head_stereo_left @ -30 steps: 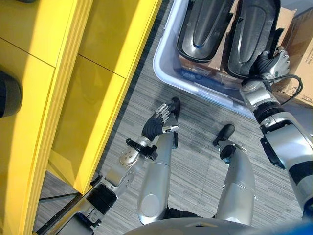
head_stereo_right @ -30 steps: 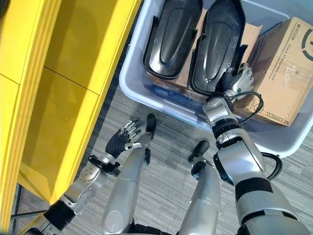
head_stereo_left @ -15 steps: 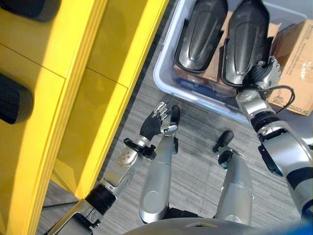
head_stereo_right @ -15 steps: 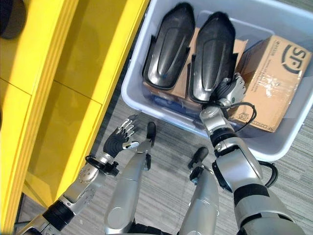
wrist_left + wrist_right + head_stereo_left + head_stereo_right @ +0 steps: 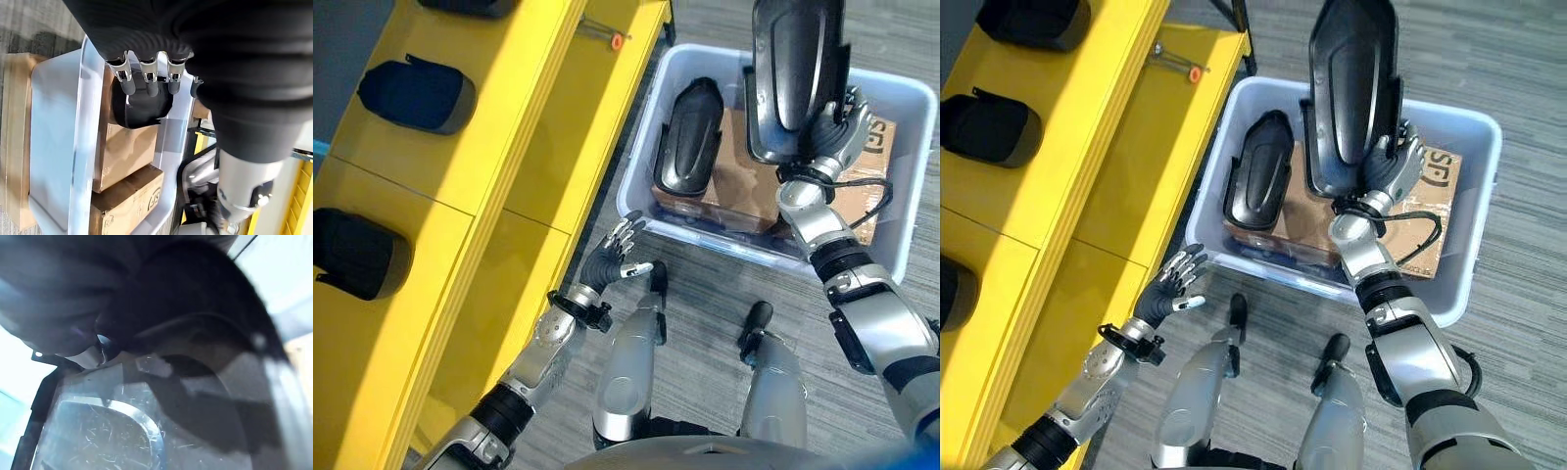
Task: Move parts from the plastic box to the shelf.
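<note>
Nearest the robot, the left hand [image 5: 612, 257] hangs idle above the floor [image 5: 705, 294] with its fingers straight and spread, between the yellow shelf [image 5: 509, 147] and the plastic box [image 5: 646, 137]. Past it, the right hand [image 5: 1386, 168] is clasped round the lower end of one black part [image 5: 1351, 88], which half a second ago lay low among the cardboard boxes [image 5: 1435, 220] and now stands lifted above the box's rim. That leaves a second black part [image 5: 1258, 181] inside; other dark parts [image 5: 416, 93] already sit on the shelf, so the carry across looks like the next stage.
</note>
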{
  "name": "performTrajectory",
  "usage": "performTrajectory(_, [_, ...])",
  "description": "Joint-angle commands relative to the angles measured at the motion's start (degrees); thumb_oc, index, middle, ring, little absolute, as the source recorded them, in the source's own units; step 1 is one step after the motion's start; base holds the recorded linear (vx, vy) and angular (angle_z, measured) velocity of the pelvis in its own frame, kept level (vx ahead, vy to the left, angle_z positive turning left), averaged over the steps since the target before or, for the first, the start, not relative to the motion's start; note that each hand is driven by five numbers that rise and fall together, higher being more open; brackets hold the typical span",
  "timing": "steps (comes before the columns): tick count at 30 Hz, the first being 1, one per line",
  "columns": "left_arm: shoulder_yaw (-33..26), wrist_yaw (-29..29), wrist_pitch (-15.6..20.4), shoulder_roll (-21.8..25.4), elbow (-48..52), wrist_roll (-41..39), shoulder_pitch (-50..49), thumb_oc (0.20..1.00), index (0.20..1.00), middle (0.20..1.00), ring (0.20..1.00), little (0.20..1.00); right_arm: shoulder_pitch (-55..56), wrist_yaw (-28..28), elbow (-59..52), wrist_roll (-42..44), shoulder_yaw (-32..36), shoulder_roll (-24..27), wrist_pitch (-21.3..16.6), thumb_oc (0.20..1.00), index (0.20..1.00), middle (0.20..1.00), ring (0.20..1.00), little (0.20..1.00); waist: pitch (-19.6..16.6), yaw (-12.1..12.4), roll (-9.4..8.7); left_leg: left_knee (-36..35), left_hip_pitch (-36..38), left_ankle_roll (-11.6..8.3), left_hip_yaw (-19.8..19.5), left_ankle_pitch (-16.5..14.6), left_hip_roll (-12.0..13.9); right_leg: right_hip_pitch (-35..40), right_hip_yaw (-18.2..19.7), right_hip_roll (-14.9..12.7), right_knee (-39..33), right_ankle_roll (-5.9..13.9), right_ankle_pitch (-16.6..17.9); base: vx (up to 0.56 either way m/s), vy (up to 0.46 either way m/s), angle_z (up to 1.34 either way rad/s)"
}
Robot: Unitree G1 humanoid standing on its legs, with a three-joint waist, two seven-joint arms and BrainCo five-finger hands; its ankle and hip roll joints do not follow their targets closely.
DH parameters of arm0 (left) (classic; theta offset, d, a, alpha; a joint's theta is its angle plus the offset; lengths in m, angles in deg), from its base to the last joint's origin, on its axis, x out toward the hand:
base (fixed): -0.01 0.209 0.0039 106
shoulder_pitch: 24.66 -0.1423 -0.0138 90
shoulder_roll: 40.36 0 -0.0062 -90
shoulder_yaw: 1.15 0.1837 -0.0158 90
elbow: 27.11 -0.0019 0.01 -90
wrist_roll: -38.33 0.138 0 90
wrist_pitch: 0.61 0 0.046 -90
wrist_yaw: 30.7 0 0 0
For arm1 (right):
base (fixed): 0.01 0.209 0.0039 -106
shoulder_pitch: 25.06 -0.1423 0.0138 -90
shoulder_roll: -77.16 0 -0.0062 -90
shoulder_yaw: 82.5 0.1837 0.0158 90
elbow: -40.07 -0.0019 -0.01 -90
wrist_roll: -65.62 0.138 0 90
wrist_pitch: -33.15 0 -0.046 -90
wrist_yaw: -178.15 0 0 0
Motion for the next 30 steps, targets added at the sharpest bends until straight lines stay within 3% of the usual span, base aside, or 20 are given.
performTrajectory(1, [-0.1, -1.6, 4.0, 1.9, 1.9, 1.6, -0.1, 1.000, 1.000, 1.000, 1.000, 1.000, 0.6, 0.2, -7.5, -1.7, 2.8, 2.5, -3.2, 0.200, 0.200, 0.200, 0.200, 0.200, 0.4, -0.4, -1.09, 1.6, 1.6, 0.49, -3.0, -4.4, -1.6, 7.1, 1.7, -1.1, -0.4, 0.48, -0.9, 0.14, -0.112, 0.05])
performTrajectory(5, [-0.7, -4.3, 4.2, 2.2, 1.1, 0.8, -1.0, 1.000, 1.000, 1.000, 1.000, 1.000, 4.2, 1.7, -9.9, -0.1, 3.3, 1.5, -3.8, 0.200, 0.200, 0.200, 0.200, 0.200, -1.4, -1.5, -0.87, -0.4, 3.3, 0.67, -4.6, -3.8, -2.5, 9.1, 4.1, 0.3, -2.0, 0.46, -0.9, 0.09, -0.056, 0.16])
performTrajectory(10, [-1.8, -8.4, 2.5, 2.5, 1.5, 0.3, -1.9, 1.000, 1.000, 1.000, 1.000, 1.000, 11.1, 7.5, -17.2, 4.2, 4.3, -0.3, -4.3, 0.200, 0.200, 0.200, 0.200, 0.200, -4.5, -4.0, -1.29, -2.4, 3.9, 1.04, -10.0, -3.0, -4.3, 10.3, 11.1, 5.0, -1.9, -0.75, -2.8, 0.09, -0.106, 0.33])
performTrajectory(17, [-6.8, -11.4, 0.5, 0.3, 2.6, -1.0, -6.0, 1.000, 1.000, 1.000, 1.000, 1.000, 21.5, 15.8, -25.8, 7.9, 3.3, -1.9, -4.6, 0.200, 0.200, 0.200, 0.200, 0.200, -7.2, -4.2, -2.14, -1.7, 4.1, 0.90, -14.5, -2.5, -5.3, 9.5, 10.9, 9.9, 4.5, -4.94, -7.3, 0.02, -0.131, 0.45])
performTrajectory(18, [-8.1, -12.2, 1.0, -0.8, 2.7, -4.8, -8.0, 1.000, 1.000, 1.000, 1.000, 1.000, 23.5, 16.6, -26.8, 8.9, 2.3, -2.5, -4.4, 0.200, 0.200, 0.200, 0.200, 0.200, -7.8, -3.7, -2.56, -2.0, 4.3, 0.55, -15.6, -1.8, -4.9, 9.5, 10.1, 11.4, 6.3, -5.98, -8.3, 0.03, -0.231, 0.41])
performTrajectory(22, [-10.1, -14.8, 2.4, -2.9, 3.5, -5.2, -9.9, 1.000, 1.000, 1.000, 1.000, 1.000, 29.7, 15.7, -30.7, 8.6, 1.5, -4.7, -4.0, 0.200, 0.200, 0.200, 0.200, 0.200, -8.9, -4.4, -2.82, -3.7, 3.8, -0.95, -10.5, 1.1, -1.9, 10.8, 6.6, 12.2, 7.5, -6.34, -9.7, -0.03, -0.120, 0.51])
performTrajectory(23, [-10.3, -18.2, 0.6, -4.3, 4.1, -4.1, -9.0, 1.000, 1.000, 1.000, 1.000, 1.000, 35.4, 14.2, -33.9, 8.3, 1.6, -5.0, -4.5, 0.200, 0.200, 0.200, 0.200, 0.200, -9.5, -6.9, -3.17, -3.2, 4.3, -1.76, -1.7, 1.8, 1.8, 12.1, 2.6, 10.9, 7.5, -6.05, -9.9, -0.17, 0.020, 1.76])
performTrajectory(29, [-9.1, -11.8, 0.1, -4.9, 3.7, 1.2, -6.0, 1.000, 1.000, 1.000, 1.000, 1.000, 38.4, 18.7, -35.6, 12.6, 0.0, -3.1, -7.5, 0.200, 0.200, 0.200, 0.200, 0.200, -11.1, -10.9, -7.21, 7.7, 10.8, -0.18, 2.7, -5.3, 6.5, 11.3, 2.1, 4.6, 9.7, -5.31, -8.9, -0.10, 0.357, 0.99])
performTrajectory(30, [-8.4, -9.3, 0.0, -4.4, 3.9, 4.8, -5.5, 1.000, 1.000, 1.000, 1.000, 1.000, 38.2, 21.0, -35.2, 14.4, -0.1, -2.7, -8.3, 0.200, 0.200, 0.200, 0.200, 0.200, -11.7, -11.1, -6.88, 6.1, 13.6, 0.47, 2.7, -7.0, 5.3, 10.5, 2.5, 2.9, 10.2, -4.01, -7.8, -0.02, 0.922, 0.18])
